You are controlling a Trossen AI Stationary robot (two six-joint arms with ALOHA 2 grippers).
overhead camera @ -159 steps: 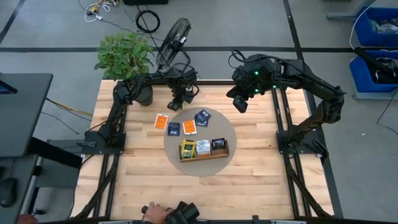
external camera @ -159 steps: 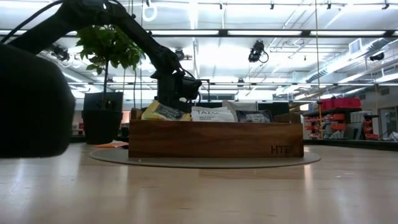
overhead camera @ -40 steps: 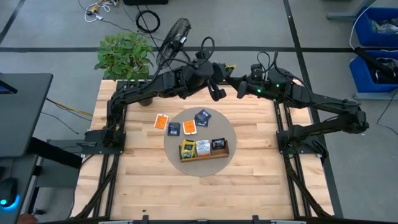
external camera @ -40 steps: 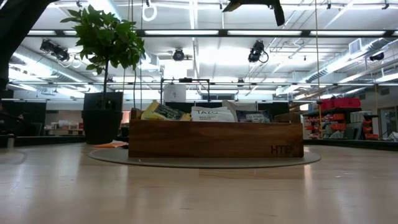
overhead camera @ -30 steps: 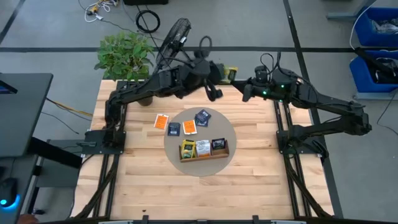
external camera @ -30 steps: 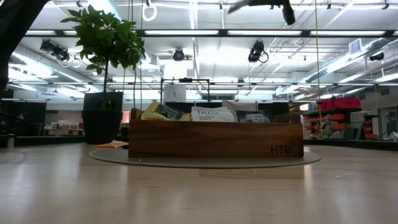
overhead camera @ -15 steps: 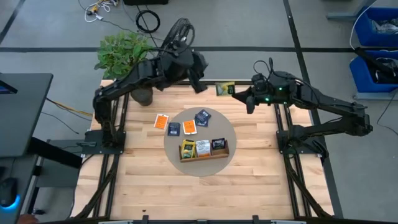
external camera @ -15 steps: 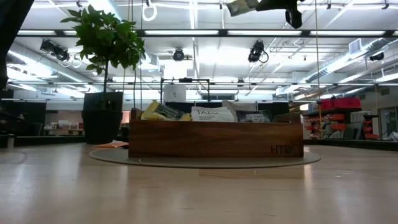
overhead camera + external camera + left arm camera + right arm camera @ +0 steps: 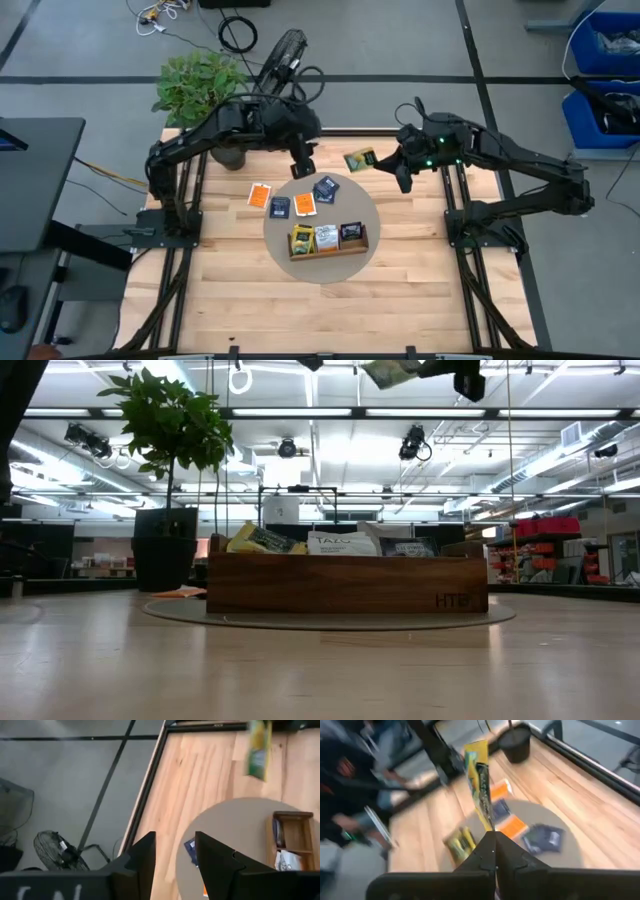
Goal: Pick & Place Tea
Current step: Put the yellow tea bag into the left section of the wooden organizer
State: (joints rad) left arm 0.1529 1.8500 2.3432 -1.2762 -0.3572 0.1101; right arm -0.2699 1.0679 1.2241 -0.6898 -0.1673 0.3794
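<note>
The table [image 9: 400,300] is seen whole from straight overhead. The tray [image 9: 345,582] is viewed level from tabletop height. Each wrist view is aimed past its own fingers; the tray is shared.

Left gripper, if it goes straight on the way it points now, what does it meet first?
Probably the round grey mat near the dark blue tea packet that shows between the open jaws of the left gripper. The yellow-green tea packet in the right gripper hangs off to one side; depth is unclear.
</note>
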